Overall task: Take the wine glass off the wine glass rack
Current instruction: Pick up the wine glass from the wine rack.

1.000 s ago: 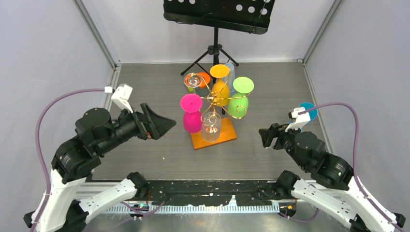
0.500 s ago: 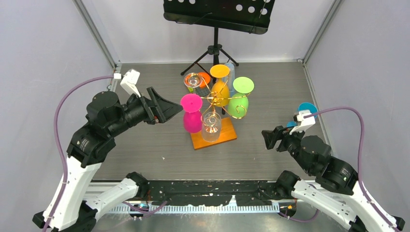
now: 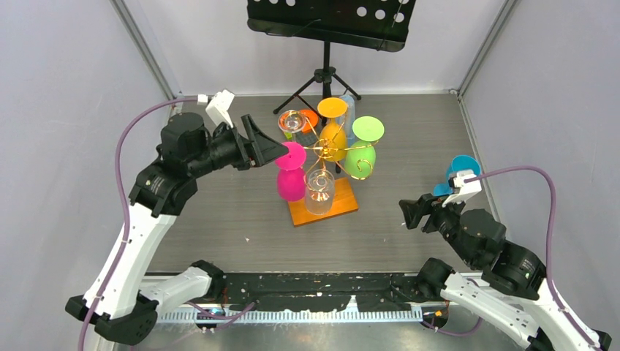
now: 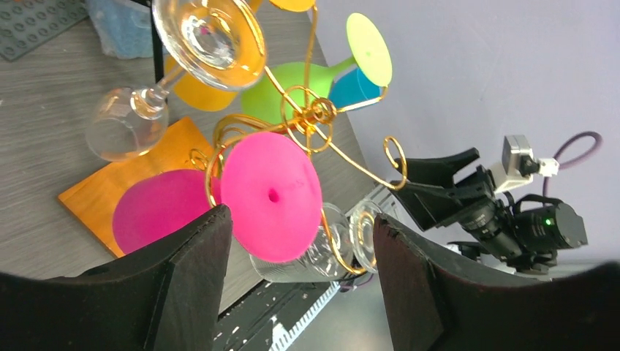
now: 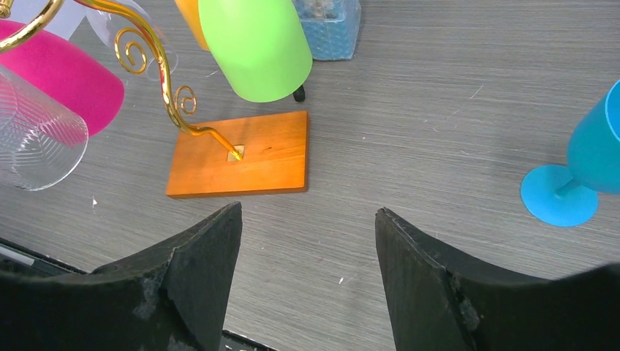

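— How far along is it?
— Not done yet, I'd judge. The pink wine glass [image 3: 290, 179] hangs upside down on the wine glass rack [image 3: 325, 148]. Its foot sits between the left jaws, which stand wide without gripping it. Closing on it and sliding it off the wire are left.
— The right jaws?
— Wide too, holding nothing, over the worktop [image 5: 409, 88]. A blue glass [image 3: 460, 167] stands nearby, off the rack.
— The room?
— Grey wood-grain surface, pale walls [image 3: 66, 88], a black music stand [image 3: 327, 22] at the back.
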Tool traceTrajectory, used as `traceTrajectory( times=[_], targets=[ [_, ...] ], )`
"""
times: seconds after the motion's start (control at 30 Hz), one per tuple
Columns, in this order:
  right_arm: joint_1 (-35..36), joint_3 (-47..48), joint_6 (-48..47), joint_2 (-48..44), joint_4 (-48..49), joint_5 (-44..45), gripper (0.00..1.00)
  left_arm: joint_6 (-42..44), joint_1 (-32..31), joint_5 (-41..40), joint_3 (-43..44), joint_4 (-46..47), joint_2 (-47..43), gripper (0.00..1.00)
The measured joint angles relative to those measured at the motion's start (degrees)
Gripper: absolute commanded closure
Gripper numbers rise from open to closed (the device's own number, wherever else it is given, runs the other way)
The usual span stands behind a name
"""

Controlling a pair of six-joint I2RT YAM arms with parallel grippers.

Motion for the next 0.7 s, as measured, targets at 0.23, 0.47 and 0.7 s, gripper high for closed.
traceTrajectory(
  times=[0.23,0.47,0.7],
  targets=[
    [0.0,0.0,0.0,-0.5,-0.68,0.0,0.27,0.39,2.51,1.36,0.33,0.57,1.7,0.34],
    [0.0,0.0,0.0,-0.94,-0.87,0.04,0.27,0.31,2.67,3.13,0.33,2.6,2.1,0.38],
    [0.0,0.02,0.0,-1.01,-1.01,0.04,0.28,0.13,2.67,4.39,0.33,3.17,2.25,0.39]
  ],
)
